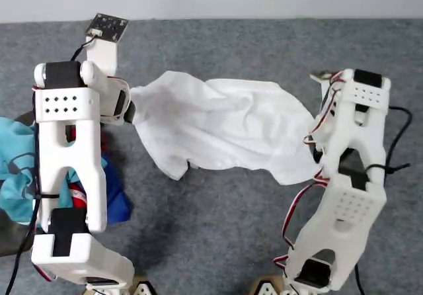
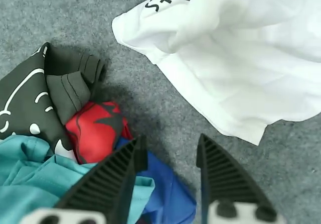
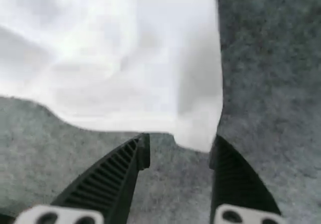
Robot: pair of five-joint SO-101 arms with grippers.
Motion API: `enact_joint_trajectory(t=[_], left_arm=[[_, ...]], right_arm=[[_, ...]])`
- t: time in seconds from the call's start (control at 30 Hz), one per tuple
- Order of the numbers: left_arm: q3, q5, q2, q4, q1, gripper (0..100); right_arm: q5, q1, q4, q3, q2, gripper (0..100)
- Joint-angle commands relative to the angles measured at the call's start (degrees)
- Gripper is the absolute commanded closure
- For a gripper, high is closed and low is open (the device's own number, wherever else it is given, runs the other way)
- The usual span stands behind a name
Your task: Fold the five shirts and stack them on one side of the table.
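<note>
Centrally, white shirt (image 1: 225, 126) lay crumpled on grey tabletop (image 1: 225, 235); left pincer (image 2: 171, 142) spread, right pincer (image 3: 180, 139) spread at shirt's edge.

Shirt pile (image 1: 14, 153) mostly hidden under left arm (image 1: 69, 143); white shirt (image 3: 110, 48) cropped in right wrist view.

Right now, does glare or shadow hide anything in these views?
High view: even light, the white shirt keeps its folds, with a faint shadow along its lower edge. Left wrist view: a deep shadow lies beside the dark shirt on the grey table. Right wrist view: the white shirt is washed out on its far side, folds barely readable, ahead of the open right pincer.
</note>
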State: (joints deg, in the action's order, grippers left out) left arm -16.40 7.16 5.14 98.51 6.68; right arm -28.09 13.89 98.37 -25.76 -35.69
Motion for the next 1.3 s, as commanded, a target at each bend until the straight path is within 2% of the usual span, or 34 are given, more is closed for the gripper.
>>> enact_joint_trajectory(t=[0.0, 0.27, 0.5, 0.67, 0.83, 1.03, 1.27], left_arm=[[-0.66, -0.26, -3.25, 0.70, -0.18, 83], [-0.66, -0.26, -3.25, 0.70, -0.18, 83], [-0.57, -0.44, -3.25, 0.70, -0.18, 83], [-0.40, -0.44, -3.25, 0.70, -0.18, 83], [-0.31, -0.44, -3.25, 0.79, -1.23, 83], [-0.31, -0.44, -2.73, 1.85, -8.53, 83], [7.16, -0.18, 1.67, 1.58, -17.49, 83]], right_arm=[[0.79, -0.92, -2.68, -2.81, 0.22, 77.9], [0.35, 1.19, -8.40, -2.81, -3.03, 80.0], [0.70, 0.84, -8.04, -2.81, -8.75, 80.5], [0.53, 0.75, -8.04, -2.81, -8.84, 97.9], [0.44, 1.10, -6.20, -2.81, -5.85, 99.0], [-1.58, 2.33, -3.38, -2.81, 1.80, 99.0], [-3.69, 10.24, -3.82, -2.81, 7.87, 98.9]])
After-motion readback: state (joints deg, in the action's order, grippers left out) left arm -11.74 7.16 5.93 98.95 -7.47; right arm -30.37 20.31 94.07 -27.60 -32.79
